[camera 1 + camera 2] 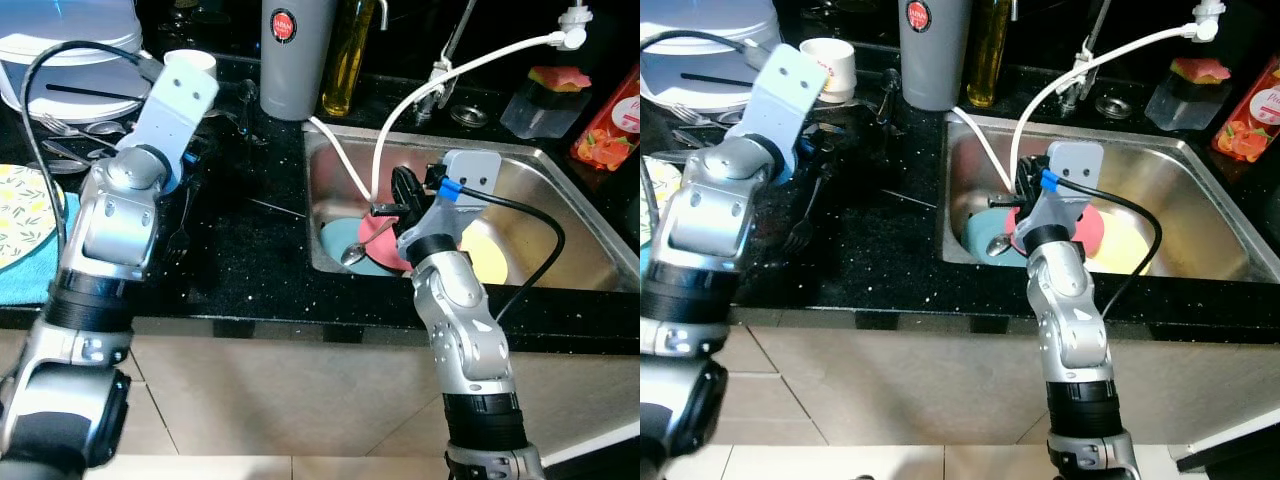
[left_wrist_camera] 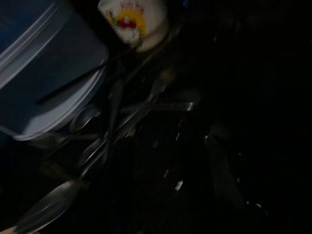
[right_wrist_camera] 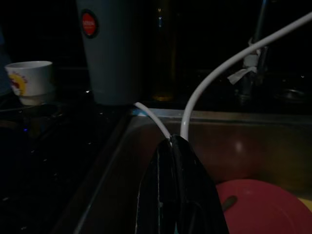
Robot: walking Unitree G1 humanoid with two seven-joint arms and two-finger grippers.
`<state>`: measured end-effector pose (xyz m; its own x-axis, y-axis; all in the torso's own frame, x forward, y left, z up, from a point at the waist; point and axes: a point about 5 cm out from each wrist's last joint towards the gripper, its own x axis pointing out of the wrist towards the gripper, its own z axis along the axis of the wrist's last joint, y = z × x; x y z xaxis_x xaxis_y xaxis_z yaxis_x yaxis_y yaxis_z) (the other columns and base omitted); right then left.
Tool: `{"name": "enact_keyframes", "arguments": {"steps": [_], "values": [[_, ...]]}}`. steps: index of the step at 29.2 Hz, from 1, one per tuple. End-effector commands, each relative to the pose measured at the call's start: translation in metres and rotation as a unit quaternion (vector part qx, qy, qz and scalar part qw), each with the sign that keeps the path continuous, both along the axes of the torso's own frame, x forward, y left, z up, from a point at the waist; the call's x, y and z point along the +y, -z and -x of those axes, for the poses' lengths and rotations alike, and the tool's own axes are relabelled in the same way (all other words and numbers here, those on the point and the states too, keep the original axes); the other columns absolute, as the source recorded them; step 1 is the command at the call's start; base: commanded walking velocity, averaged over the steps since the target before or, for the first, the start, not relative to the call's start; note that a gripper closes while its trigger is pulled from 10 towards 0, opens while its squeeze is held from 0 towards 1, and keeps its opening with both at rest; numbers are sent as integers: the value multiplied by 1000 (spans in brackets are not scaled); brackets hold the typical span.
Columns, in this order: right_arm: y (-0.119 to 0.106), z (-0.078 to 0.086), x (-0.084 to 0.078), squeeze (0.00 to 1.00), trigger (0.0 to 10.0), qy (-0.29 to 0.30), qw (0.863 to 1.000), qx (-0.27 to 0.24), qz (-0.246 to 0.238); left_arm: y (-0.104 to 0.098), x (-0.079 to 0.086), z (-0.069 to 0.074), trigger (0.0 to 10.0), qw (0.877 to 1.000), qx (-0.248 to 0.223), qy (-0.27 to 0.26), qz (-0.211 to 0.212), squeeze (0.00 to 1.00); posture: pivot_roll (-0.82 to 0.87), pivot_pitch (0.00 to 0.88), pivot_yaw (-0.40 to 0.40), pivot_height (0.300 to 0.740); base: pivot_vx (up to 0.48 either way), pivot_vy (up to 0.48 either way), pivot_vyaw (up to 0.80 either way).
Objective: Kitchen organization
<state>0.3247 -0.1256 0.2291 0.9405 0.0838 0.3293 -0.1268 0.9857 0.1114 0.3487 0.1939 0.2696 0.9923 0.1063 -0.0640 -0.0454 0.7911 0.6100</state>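
At the far left a yellow patterned plate lay on a blue cloth, with stacked plastic containers behind it; forks and spoons were strewn on the black counter beside them. The left gripper hung over that cutlery near a small white cup; whether its fingers were apart I could not tell. A grey canister and an oil bottle stood behind the steel sink; a white hose curled down into the basin. Inside lay a spoon on a blue plate, touching a red plate and a yellow plate; the right gripper hovered above them, fingers pressed together and holding nothing.
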Motion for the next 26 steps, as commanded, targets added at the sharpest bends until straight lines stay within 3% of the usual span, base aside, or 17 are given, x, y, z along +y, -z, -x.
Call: {"name": "enact_keyframes", "arguments": {"steps": [1,3,8,21,26], "values": [[4,2,-5,0,10000,9,1000,5,0,-6,-3,8,10000,998,-20,2,-53,0,289,84,-84,740,0,0,0],[5,2,-5,0,10000,10,1000,7,-2,-1,-4,18,10000,995,-22,-1,-95,0,298,89,-89,740,0,0,0],[5,0,0,0,10000,3,1000,7,-5,13,2,23,10000,992,-12,-28,-122,0,300,90,-91,740,0,0,0],[3,0,1,0,10000,-4,1000,6,-5,18,35,8,10000,981,-4,-119,-153,0,294,92,-91,740,0,0,0],[-1,1,9,0,10000,-46,999,2,-4,16,41,7,10000,978,-4,-127,-163,0,295,92,-90,740,0,0,0]]}}
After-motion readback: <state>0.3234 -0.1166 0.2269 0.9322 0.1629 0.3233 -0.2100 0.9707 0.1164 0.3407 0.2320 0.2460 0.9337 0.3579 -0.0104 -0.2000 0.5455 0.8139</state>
